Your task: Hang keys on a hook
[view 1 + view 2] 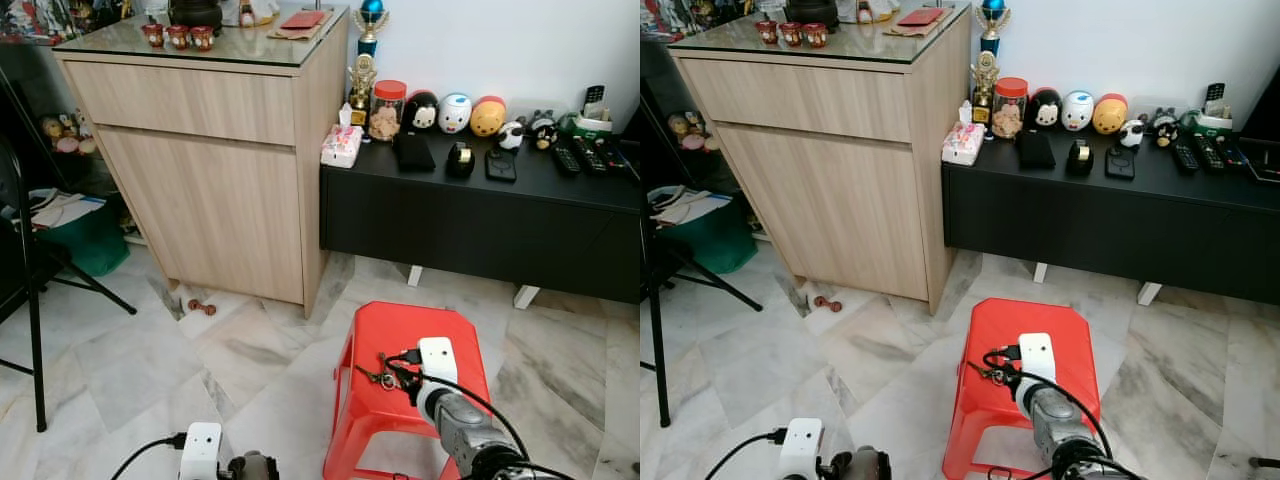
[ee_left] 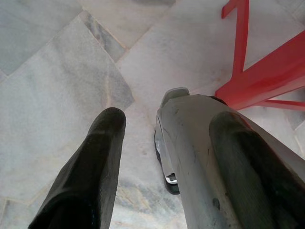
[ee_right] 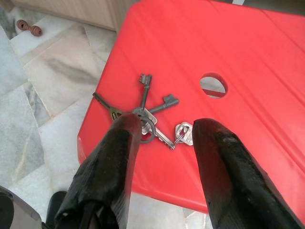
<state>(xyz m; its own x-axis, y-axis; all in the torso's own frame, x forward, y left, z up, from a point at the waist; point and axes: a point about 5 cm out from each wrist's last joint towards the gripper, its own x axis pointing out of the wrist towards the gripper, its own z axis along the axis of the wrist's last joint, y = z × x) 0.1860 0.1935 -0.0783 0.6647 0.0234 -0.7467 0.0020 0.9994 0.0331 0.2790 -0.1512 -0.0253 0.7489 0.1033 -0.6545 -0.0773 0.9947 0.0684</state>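
- The task is at its start: the bunch of keys lies flat on the red plastic stool, near the stool's left edge, not yet lifted.
- The right gripper hangs just above the keys, its two black fingers spread wide with the key ring between the tips; one fingertip overlaps the ring, though contact cannot be confirmed.
- The left gripper idles low over the marble floor, fingers parted and holding nothing.
- Remaining, by judgement: close on the bunch, lift it, find a hook and hang it.
- No hook is recognisable among the wooden cabinet and black sideboard.
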